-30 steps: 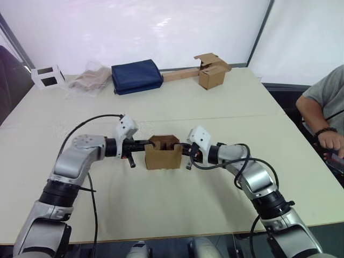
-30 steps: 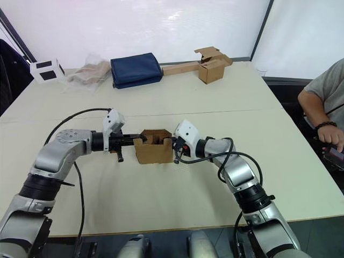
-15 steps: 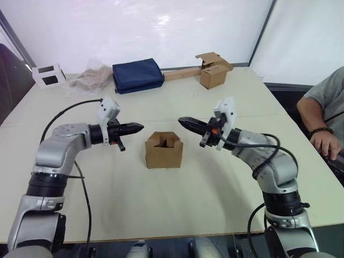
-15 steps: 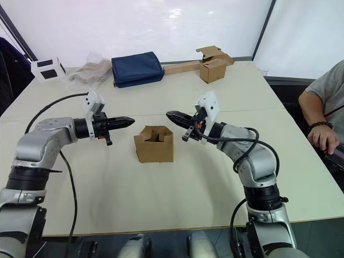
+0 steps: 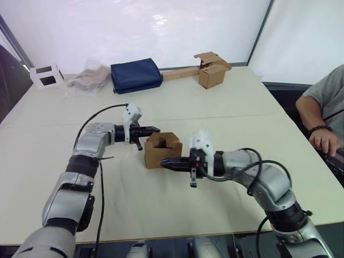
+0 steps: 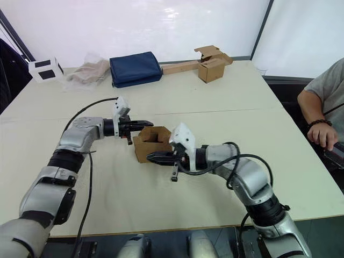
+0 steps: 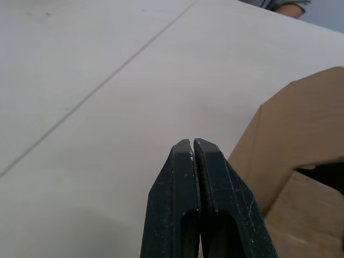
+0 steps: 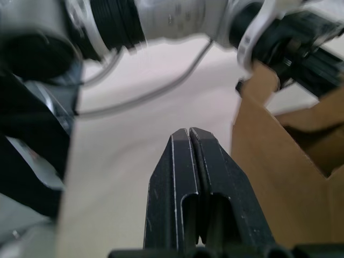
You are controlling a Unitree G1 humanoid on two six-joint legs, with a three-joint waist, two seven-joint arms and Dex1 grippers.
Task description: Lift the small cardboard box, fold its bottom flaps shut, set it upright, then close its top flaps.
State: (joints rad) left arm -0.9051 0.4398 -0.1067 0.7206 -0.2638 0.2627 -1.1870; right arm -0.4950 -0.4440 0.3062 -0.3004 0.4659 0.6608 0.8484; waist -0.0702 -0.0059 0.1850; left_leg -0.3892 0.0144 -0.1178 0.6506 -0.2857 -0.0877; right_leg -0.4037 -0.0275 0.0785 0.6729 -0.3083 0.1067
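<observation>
**Both grippers pinched shut at the small box, nothing held**

The right gripper [image 5: 163, 162] has its two black fingers pressed together with no gap and nothing between them; its tip is held well above the table in front of the small cardboard box [image 5: 162, 150]. The left gripper [image 5: 155, 129] is likewise closed tight and empty, its tip at the box's upper left edge, beside a raised flap. In the left wrist view that flap's brown panel stands just beside the closed fingers [image 7: 183, 177].

The box sits on the pale table [image 5: 161, 215], roughly mid-table between the two arms, upright with its upper end open. The top flaps [image 6: 156, 133] stand up or lean inward around a dark hollow; the bottom flaps are underneath and cannot be seen.

By its look the box is light, thin corrugated card: stiff along its walls, but easily dented at a flap, and likely to slide on the smooth tabletop if pushed from one side only. Pressing on two opposite walls, one gripper each side, looks the safest hold for lifting it.

Count: one small box in hand's reach; one second opened cardboard box [image 5: 212, 70] at the far edge; one navy cushion-like bag [image 5: 136, 76]; one crumpled plastic wrap [image 5: 88, 79]; one small white frame [image 5: 46, 76]; one person's forearm [image 5: 320, 129] at the right.
</observation>
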